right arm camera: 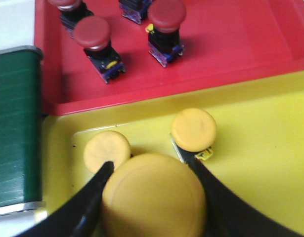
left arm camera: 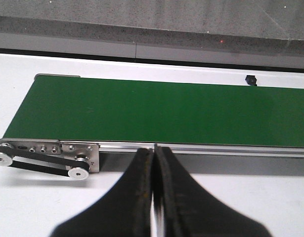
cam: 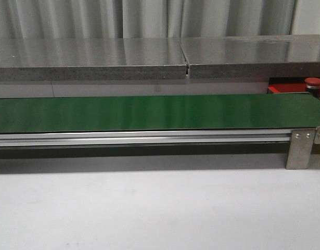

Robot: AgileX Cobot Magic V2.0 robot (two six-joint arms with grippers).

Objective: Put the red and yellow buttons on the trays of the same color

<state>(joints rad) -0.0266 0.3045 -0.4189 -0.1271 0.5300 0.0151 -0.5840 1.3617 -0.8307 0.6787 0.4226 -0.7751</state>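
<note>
Gripping a yellow button [right arm camera: 154, 197] by its cap, the right gripper [right arm camera: 152, 195] hangs over the yellow tray [right arm camera: 260, 128], where two more yellow buttons [right arm camera: 194, 129] sit just beyond. Farther off, the red tray [right arm camera: 231, 44] (touching the yellow one) holds red buttons [right arm camera: 92, 32]. Left gripper [left arm camera: 154, 163] jaws pressed together, empty, near the green belt [left arm camera: 156, 111], which carries nothing.
</note>
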